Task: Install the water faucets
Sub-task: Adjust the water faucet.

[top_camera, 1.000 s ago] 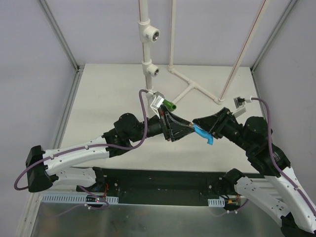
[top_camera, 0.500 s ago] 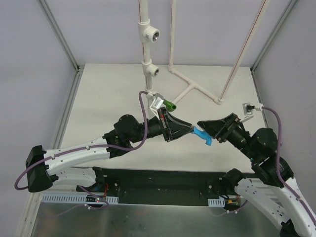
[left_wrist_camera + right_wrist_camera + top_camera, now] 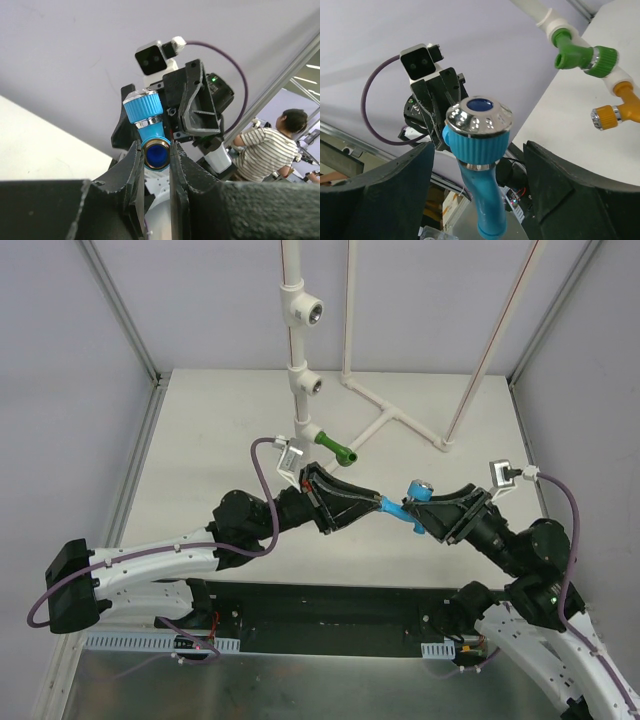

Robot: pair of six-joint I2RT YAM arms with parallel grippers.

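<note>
My left gripper is shut on the threaded metal end of the light blue faucet, held above the table. In the left wrist view, the two fingers pinch the brass ring of the blue faucet at the left gripper. My right gripper stands open around the faucet's ribbed cap, its fingers clear of the blue faucet on both sides of the right gripper. A green faucet sits on the white pipe. The right wrist view shows the green faucet and an orange faucet below it.
A white pipe stand rises at the back with two open tee fittings. A second white pipe frame lies on the table to its right. Metal cage posts line both sides.
The blue faucet passed from my right gripper to my left. The left jaws closed on it, the right jaws opened. The faucet's cap now points upward.
</note>
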